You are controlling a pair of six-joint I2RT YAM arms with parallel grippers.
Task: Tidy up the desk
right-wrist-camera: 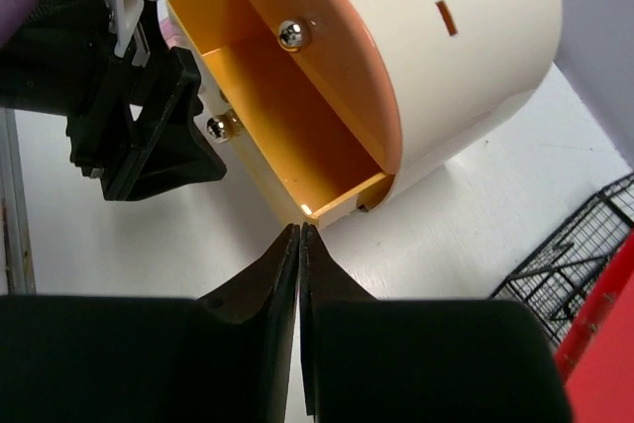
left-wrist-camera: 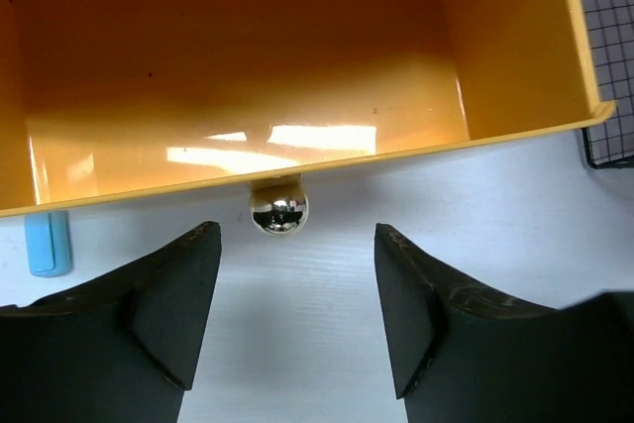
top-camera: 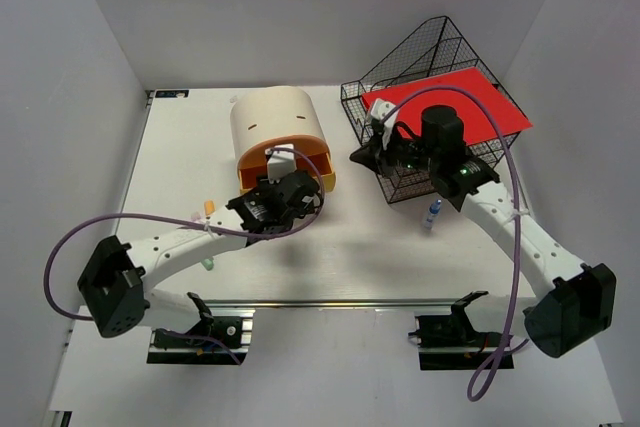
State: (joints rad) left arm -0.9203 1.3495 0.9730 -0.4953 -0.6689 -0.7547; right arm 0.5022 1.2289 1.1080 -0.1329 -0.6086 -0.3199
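The left gripper (left-wrist-camera: 297, 237) stands wide open, its two black fingers (left-wrist-camera: 173, 294) on either side of a small shiny round metal knob (left-wrist-camera: 278, 207) without touching it. The knob sits on the front lip of a pulled-out glossy orange plastic drawer (left-wrist-camera: 248, 76), which belongs to a cream cylindrical drawer box (top-camera: 278, 119) with an orange front. The desk (top-camera: 400, 247), a large flat white rectangular tabletop with a silver metal rail (top-camera: 350, 302) along its near long edge, lies directly beneath this gripper: the white surface shows between and under the fingers, well below them. A small light-blue object (left-wrist-camera: 47, 243) rests on the desk just beside the drawer's left corner.

The right gripper (right-wrist-camera: 299, 237) is closed, its black fingers pressed together along a thin seam with nothing between them. It hangs above the bare desk to the right of the drawer box, pointing toward the drawer's corner and apart from it. Behind it, at the desk's far right corner, stands a black wire-mesh tray rack (top-camera: 430, 52) with a flat red sheet (top-camera: 455, 107) lying on it. A slim blue-and-white pen-like item (top-camera: 432, 215) lies on the desk under the right arm.
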